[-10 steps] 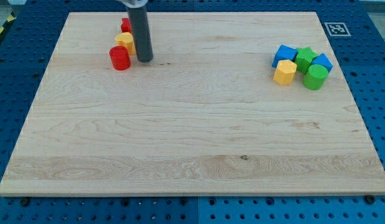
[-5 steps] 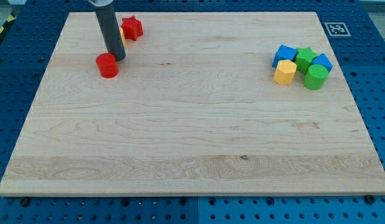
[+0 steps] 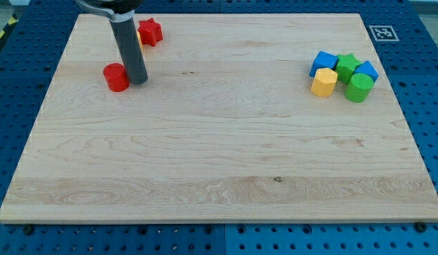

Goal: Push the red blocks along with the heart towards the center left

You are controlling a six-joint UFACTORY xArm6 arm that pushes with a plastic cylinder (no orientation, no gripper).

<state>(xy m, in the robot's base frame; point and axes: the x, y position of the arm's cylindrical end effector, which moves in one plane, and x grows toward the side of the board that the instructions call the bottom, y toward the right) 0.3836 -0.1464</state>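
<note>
I carry no fingers: my arm ends in a straight dark rod, so nothing is grasped, clenched or released. My tip [image 3: 138, 82] rests on the wooden worktop [image 3: 219, 163] in its upper-left part.

Contact: the red cylinder [image 3: 116, 77] sits just at the view's left of my tip, pressed against the lower end of the rod or a hair off it; the view does not settle which. The cylinder stands upright on the worktop.

Above, toward the view's top, the red star block [image 3: 151, 32] lies just to the right of my rod's shaft, near the worktop's top edge. A sliver of yellow [image 3: 139, 32] shows at the star's left side, right against my rod; most of that yellow block is hidden behind the rod, so I cannot confirm its shape. The red star is apart from the red cylinder, with my rod standing between them.

Far group, at the view's right, well apart from my tip: a blue block [image 3: 323, 61] at the upper left of the cluster, a green star block [image 3: 347, 66] beside it, a second blue block [image 3: 367, 70] at the right, a yellow block [image 3: 323, 83] at the lower left and a green cylinder [image 3: 359, 88] at the lower right. These five are packed together, touching or nearly so.

A black-and-white marker tag [image 3: 381, 32] sits off the worktop's top-right corner on the blue perforated base [image 3: 424, 85].
</note>
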